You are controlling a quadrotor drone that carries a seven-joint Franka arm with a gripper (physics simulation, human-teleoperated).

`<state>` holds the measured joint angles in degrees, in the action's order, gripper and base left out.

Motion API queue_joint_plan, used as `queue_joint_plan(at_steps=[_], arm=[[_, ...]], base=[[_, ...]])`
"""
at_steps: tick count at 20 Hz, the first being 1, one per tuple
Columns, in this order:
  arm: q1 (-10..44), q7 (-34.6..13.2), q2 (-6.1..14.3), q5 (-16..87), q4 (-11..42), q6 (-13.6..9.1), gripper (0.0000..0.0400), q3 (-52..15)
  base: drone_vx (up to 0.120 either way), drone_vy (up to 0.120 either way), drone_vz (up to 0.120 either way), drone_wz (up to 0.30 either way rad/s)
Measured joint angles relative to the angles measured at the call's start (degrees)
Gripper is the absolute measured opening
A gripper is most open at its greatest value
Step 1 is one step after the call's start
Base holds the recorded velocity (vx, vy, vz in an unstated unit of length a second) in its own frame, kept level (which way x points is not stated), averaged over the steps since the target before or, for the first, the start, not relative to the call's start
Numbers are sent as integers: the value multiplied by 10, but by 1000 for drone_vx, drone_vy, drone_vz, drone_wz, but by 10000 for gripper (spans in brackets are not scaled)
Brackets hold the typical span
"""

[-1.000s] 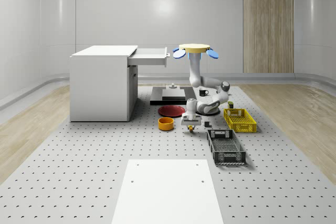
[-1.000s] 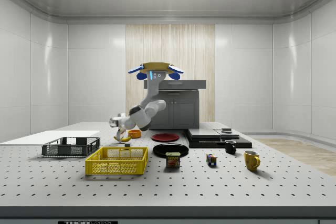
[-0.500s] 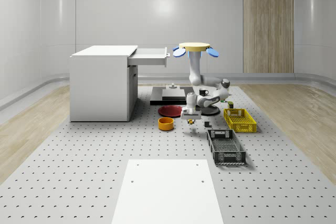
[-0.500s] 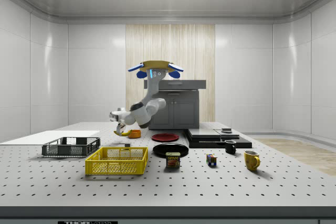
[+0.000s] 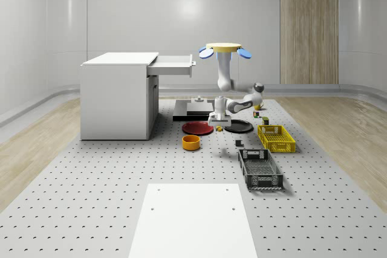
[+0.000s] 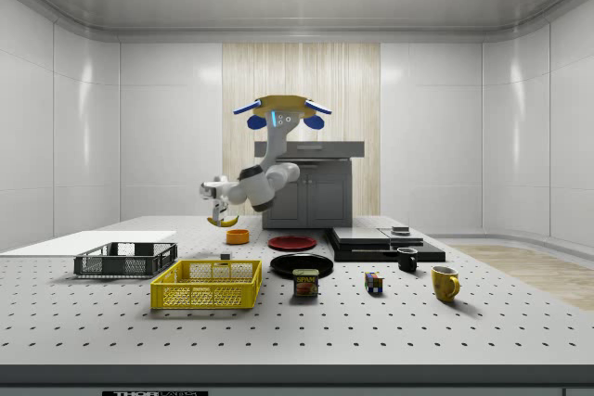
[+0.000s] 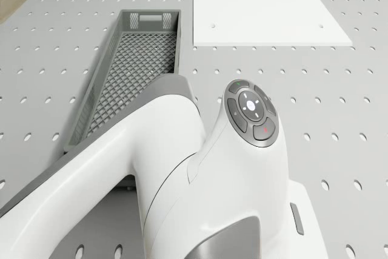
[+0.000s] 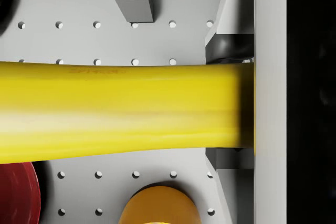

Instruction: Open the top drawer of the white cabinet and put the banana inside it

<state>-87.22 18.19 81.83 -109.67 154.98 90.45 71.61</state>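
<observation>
Above the desk (image 5: 91, 209) near the red plate (image 5: 198, 127), my hand (image 6: 220, 209) clenches the banana (image 6: 222, 221). Drawer (image 5: 173, 64) is open. Risk: banana slips or clips the drawer front if carried too low.

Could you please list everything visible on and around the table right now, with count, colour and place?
cabinet: 1, white, the whole-scene view's left, top drawer open
banana: 1, yellow, in the gripper above the table
bowl: 1, orange, on the table
plates: 2, red plate and black plate, side by side
crates: 2, yellow crate and grey crate, the whole-scene view's right
mugs: 2, black mug and yellow mug
can: 1, beside the yellow crate
cube: 1, multicoloured
drone: 1, yellow with blue rotors, hovering over the black plate
gripper: 1, white, holding the banana
</observation>
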Motion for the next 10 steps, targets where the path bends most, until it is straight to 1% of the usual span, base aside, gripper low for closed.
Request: queue_joint_plan(at_steps=[10], arm=[[-2, 4, 7, 6, 1, 5, 193, 4]], base=[[-120, 0, 120, 0]])
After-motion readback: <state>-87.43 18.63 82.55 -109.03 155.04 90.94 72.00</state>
